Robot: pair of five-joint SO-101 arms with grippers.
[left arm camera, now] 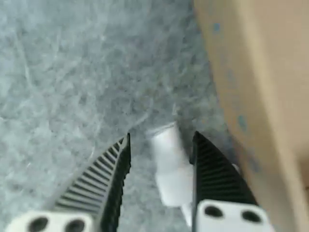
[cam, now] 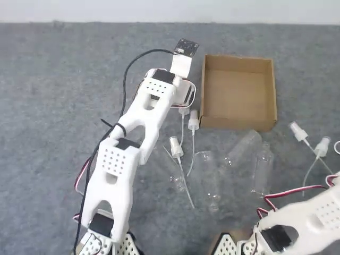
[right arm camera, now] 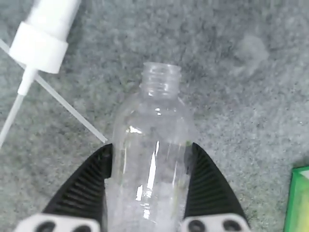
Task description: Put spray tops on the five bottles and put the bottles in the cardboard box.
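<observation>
Left gripper (left arm camera: 162,138) spread, right gripper (right arm camera: 152,147) clamped.

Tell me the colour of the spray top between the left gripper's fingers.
White. The spray top shows best in the left wrist view.

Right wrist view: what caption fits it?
The right end effector grips a clear, open bottle beside a white spray top.

Bright, even light casts soft shadows, with glints on the bottle (right arm camera: 149,159).
</observation>
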